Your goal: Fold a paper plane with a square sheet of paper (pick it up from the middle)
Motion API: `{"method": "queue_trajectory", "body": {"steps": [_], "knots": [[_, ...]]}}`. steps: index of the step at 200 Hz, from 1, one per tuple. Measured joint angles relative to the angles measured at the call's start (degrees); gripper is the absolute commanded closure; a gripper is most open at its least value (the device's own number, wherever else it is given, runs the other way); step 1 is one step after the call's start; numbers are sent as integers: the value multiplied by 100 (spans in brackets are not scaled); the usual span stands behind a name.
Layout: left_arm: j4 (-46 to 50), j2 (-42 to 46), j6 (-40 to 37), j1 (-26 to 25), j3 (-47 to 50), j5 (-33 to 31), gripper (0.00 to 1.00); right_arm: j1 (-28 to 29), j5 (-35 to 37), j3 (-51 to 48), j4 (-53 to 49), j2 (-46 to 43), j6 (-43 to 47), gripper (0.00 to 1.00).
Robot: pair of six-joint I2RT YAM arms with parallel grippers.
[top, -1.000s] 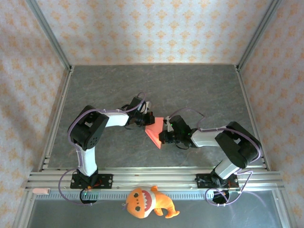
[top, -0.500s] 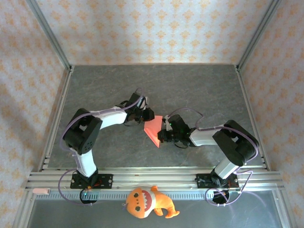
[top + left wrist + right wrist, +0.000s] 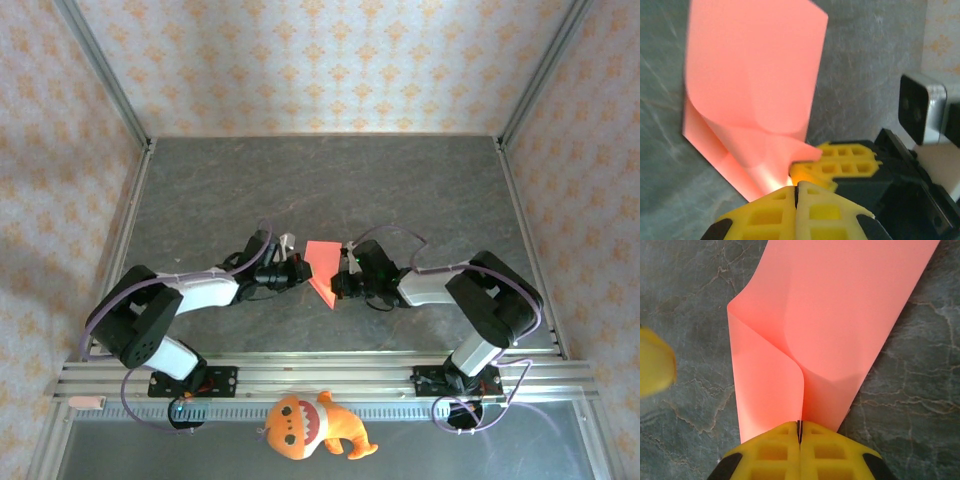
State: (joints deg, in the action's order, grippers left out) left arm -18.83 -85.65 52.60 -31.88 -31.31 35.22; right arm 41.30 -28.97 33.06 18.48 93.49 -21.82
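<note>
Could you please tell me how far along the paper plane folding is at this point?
Done: the square sheet of paper is bent over on itself, a soft roll rather than a pressed crease. In hand: the right pincer is shut on its edge; the left pincer is shut beside it, grip on paper unclear. To do: flattening that fold, then the nose and wing folds; no pointed dart yet.

Top view bright, even, soft shadows. Wrist views: square sheet of paper (image 3: 755,65) glows, slightly blurred.
</note>
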Motion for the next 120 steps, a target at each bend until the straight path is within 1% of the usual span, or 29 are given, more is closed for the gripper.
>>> {"method": "queue_trajectory", "body": {"steps": [46,72,120], "knots": [[-673,-304,372,-227,4,140,99,0,11,59,17,63,-2,100],[-675,-584,442,-227,0,136,100,0,11,61,46,81,-2,100],[-448,-850,431,-227,-13,-149,100,0,9,61,66,90,-2,100]]}}
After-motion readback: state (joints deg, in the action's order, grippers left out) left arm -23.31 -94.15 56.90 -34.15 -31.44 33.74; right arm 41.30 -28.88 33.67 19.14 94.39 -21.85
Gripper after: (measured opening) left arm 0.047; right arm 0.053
